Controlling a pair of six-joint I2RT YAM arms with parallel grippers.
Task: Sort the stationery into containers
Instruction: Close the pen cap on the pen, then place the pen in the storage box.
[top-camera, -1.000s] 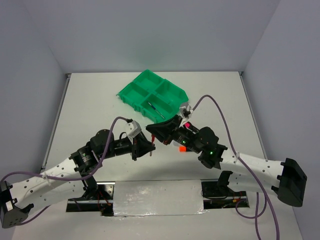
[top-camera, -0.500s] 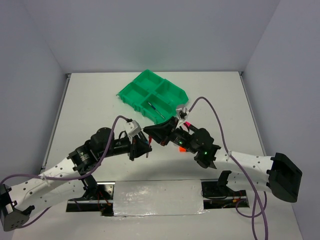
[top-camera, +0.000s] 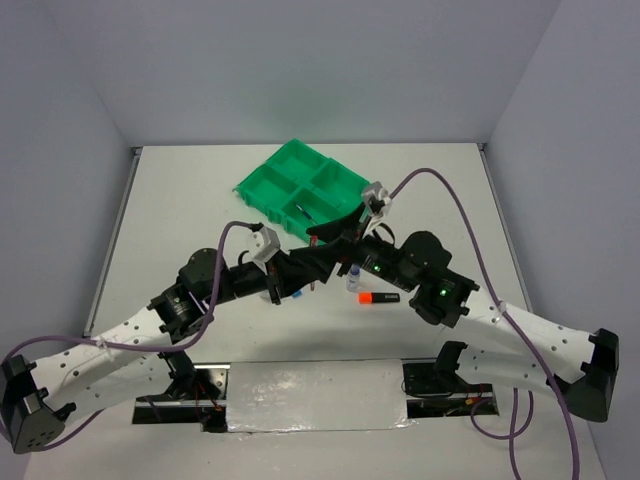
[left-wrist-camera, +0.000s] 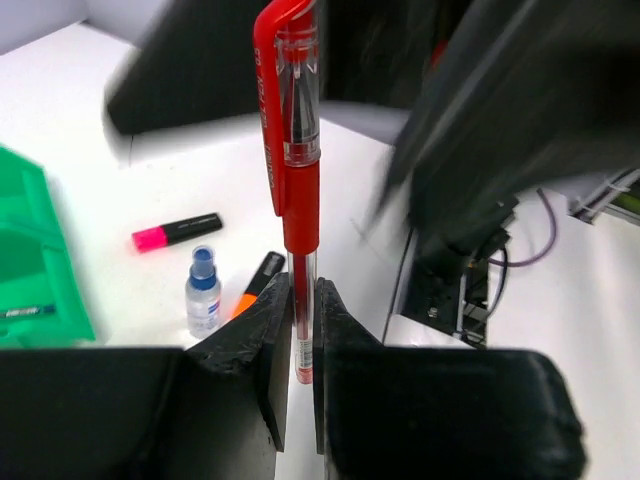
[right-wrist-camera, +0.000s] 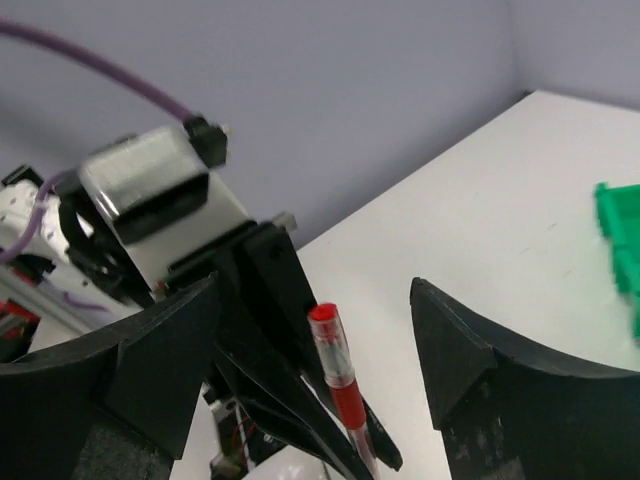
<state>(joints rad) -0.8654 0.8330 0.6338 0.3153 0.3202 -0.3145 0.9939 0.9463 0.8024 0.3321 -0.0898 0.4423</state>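
My left gripper (left-wrist-camera: 303, 282) is shut on a red pen (left-wrist-camera: 297, 190) that stands upright between its jaws. In the top view the left gripper (top-camera: 303, 274) meets my right gripper (top-camera: 310, 250) just in front of the green tray (top-camera: 262, 185). The right gripper (right-wrist-camera: 315, 290) is open wide, one finger on each side of the red pen (right-wrist-camera: 345, 395) without touching it. A thin pen (top-camera: 308, 212) lies in a near compartment of the tray. On the table lie a clear blue-capped bottle (left-wrist-camera: 202, 292), a pink-capped highlighter (left-wrist-camera: 175, 232) and an orange-capped highlighter (top-camera: 378, 298).
The tray's edge shows at the left of the left wrist view (left-wrist-camera: 30, 260) and at the right of the right wrist view (right-wrist-camera: 620, 235). Both arms crowd the table's middle. Purple cables (top-camera: 440, 195) arch over the arms.
The right gripper's jaws have opened wide and let go of the red pen. The left gripper keeps the pen. Both grippers have shifted a little toward the tray.
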